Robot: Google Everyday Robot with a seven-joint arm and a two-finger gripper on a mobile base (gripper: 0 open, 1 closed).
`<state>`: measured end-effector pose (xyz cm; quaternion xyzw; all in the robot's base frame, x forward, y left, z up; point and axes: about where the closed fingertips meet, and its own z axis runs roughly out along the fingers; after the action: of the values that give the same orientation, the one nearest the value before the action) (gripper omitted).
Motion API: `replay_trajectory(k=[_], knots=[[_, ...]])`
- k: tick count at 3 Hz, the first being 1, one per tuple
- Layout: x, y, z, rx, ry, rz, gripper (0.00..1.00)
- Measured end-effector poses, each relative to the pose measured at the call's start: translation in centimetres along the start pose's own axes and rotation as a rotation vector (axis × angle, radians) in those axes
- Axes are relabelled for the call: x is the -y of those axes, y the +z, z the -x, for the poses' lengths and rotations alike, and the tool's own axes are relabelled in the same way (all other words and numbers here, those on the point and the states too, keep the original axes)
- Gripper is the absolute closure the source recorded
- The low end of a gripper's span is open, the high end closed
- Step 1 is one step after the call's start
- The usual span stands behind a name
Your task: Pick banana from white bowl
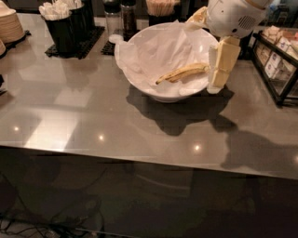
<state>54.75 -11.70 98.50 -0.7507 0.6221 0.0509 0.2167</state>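
Note:
The banana (184, 73), dull yellow with dark streaks, lies in the right half of the white bowl (160, 96), on crumpled white paper. The bowl stands on the grey countertop (93, 116), right of centre and toward the back. My gripper (215, 87) hangs down from the white wrist (233, 16) at the bowl's right rim. Its tip is just right of the banana's right end and close to it. I cannot see contact with the banana.
A stack of tan plates (9, 25) stands at the far left. A black holder with white packets (65, 21), shakers (122, 18) and a cup of sticks (162, 8) line the back. A black wire rack (279, 65) stands at the right. The counter's front edge runs below the bowl.

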Motion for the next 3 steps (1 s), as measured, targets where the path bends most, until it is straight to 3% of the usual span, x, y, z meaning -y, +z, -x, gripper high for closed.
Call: replay_trajectory(k=[2,3], knots=[[1.3,0.2,-0.1,0.023,0.028,-0.039,0.0],[4.0,1.3,-0.9,0.057,0.035,-0.047,0.0]])
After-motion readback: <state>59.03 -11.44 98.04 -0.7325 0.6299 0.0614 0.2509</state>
